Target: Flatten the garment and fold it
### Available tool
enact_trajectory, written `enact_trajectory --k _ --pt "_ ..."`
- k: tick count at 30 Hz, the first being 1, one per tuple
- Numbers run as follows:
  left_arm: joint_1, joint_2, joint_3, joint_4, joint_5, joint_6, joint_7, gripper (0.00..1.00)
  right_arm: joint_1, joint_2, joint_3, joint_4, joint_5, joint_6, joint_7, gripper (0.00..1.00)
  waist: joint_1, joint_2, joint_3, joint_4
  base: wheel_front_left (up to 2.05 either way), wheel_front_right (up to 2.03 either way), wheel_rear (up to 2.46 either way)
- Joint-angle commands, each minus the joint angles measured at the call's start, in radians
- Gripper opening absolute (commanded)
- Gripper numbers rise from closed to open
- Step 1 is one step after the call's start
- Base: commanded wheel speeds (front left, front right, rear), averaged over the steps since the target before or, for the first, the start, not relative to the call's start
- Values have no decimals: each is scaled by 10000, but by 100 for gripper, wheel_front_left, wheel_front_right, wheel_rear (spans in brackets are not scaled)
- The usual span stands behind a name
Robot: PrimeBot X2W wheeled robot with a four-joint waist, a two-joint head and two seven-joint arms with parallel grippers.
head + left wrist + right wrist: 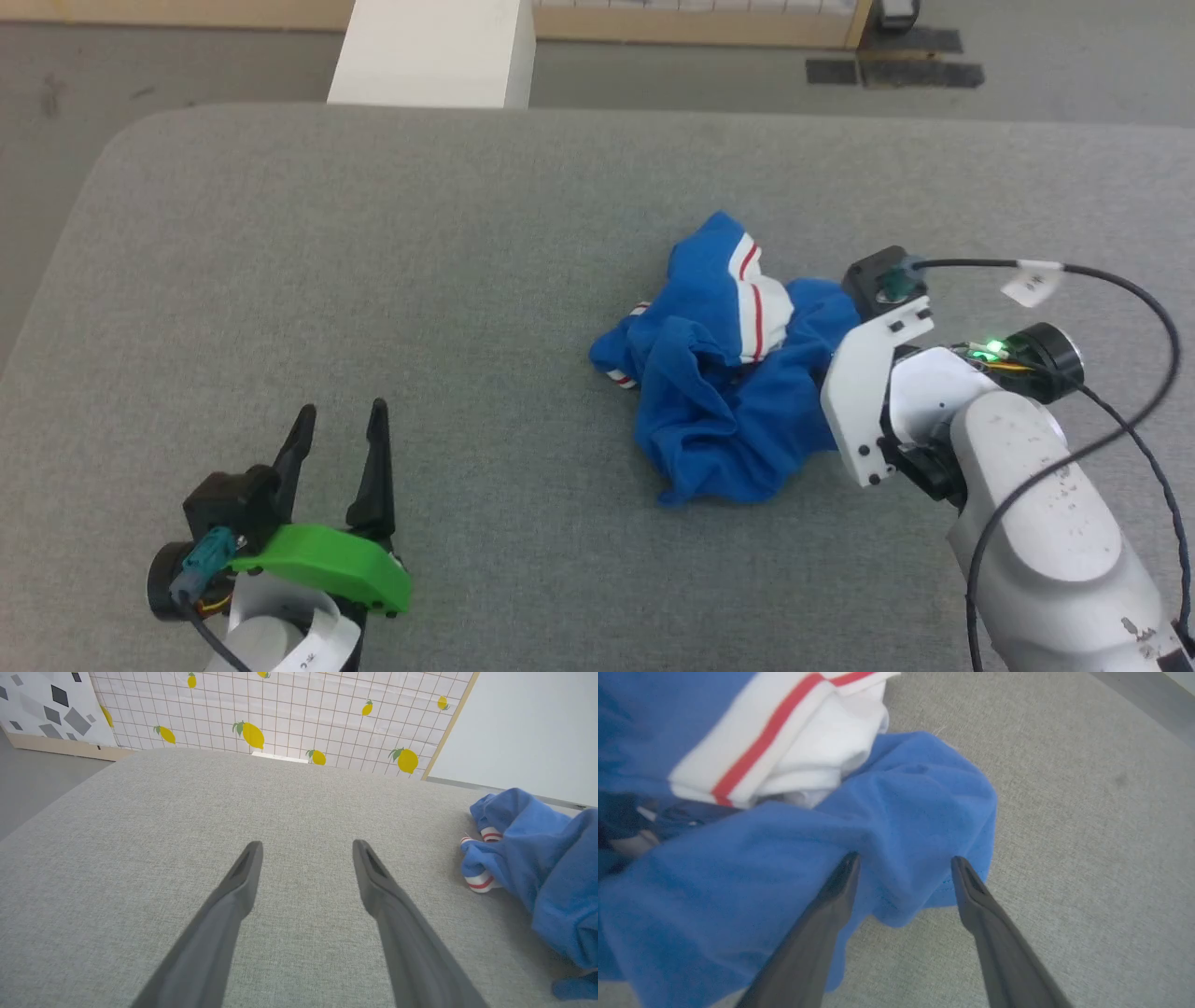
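Item under inspection: one royal-blue jersey T-shirt with white sleeves and red-and-white striped trim, the garment [728, 373]. It lies in a crumpled heap on the grey woven-fabric table top [373, 280], not flattened and not folded. In this state no clear long axis can be told; lettering is not visible.

Right gripper [904, 858]: the two long dark fingers stand wide apart and hold nothing. A rounded blue fold at the heap's edge lies directly ahead of the fingertips and between them, with the white striped sleeve further ahead and to the tool's left. Whether the fingers touch the cloth cannot be told.

Left gripper [343, 408]: fingers also spread wide, empty, over bare table. The garment lies well apart from it, off to the tool's right, striped cuffs facing it.

Judgement: the right arm is plainly the nearer, and the first pinch on that fold falls to it; flattening has yet to begin.

Count: one garment, two grippers, four fingers, one table.
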Motion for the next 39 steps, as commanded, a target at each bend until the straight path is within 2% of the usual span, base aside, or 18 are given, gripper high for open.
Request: enact_trajectory --k 1,6,10,11,12,13,19,26,33,39 --pt "-209 -52 -46 -44 132 64 -52 100 -193 -105 241 140 43 35 257 100 0 0 340 221 0 0 0" --pt "-349 -112 -136 -16 202 53 -90 100 -350 -365 968 488 400 35 812 100 0 0 502 302 0 0 0" --pt "-385 -152 -183 41 218 43 -118 100 -337 -448 1227 663 744 35 747 100 0 0 522 316 0 0 0" --pt "-383 -160 -192 56 216 38 -125 100 -331 -460 1267 712 817 35 700 84 0 0 514 309 0 0 0" --pt "-380 -162 -200 68 213 34 -128 100 -326 -463 1300 748 869 35 675 36 0 0 509 300 0 0 0" --pt "-379 -162 -206 80 212 32 -133 100 -332 -479 1366 784 923 35 650 0 0 0 508 285 0 0 0" --pt "-388 -112 -251 152 258 30 -153 100 -418 -605 1404 688 1429 35 257 0 0 0 374 152 0 0 0" --pt "-245 -3 -268 202 241 54 -122 100 -30 -638 452 -193 1860 35 -530 0 0 0 -79 -133 0 0 0" --pt "-118 -2 -327 153 119 31 -49 100 1521 -709 -1402 -1756 1751 35 -628 0 0 0 -455 -357 0 0 0" --pt "-40 -30 -417 178 18 -11 20 100 3606 -212 -3034 -2567 1347 35 97 0 0 0 -730 -369 0 0 0"
